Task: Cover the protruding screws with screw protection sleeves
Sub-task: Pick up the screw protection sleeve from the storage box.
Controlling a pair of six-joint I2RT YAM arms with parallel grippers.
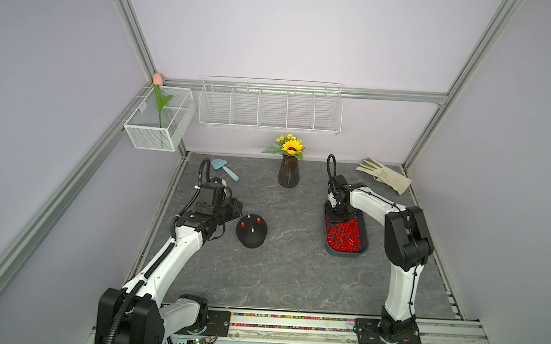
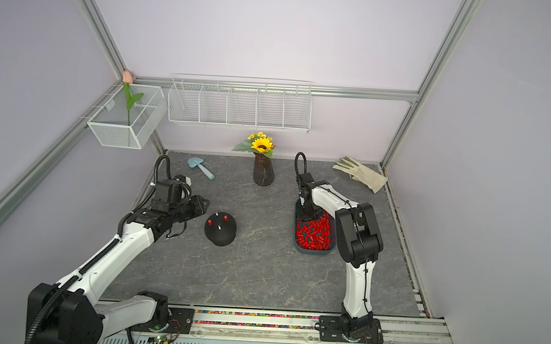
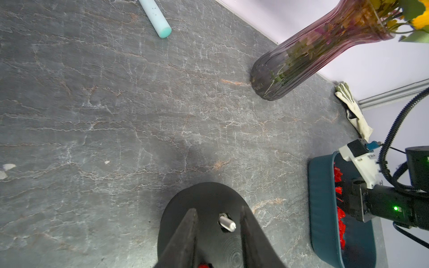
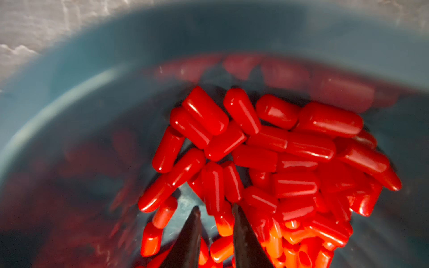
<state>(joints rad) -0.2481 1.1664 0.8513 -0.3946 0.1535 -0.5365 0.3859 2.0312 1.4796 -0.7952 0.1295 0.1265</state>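
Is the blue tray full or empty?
Mostly full: red sleeves heap across most of the blue tray.

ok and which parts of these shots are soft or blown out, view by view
Right wrist: the tray wall is out of focus, the middle sleeves are sharp with white glints, and the lowest ones glow orange. Left wrist: the left gripper is soft, the screw is crisp, and the vase is stretched by the lens. Both top views: even light, faint shadows.
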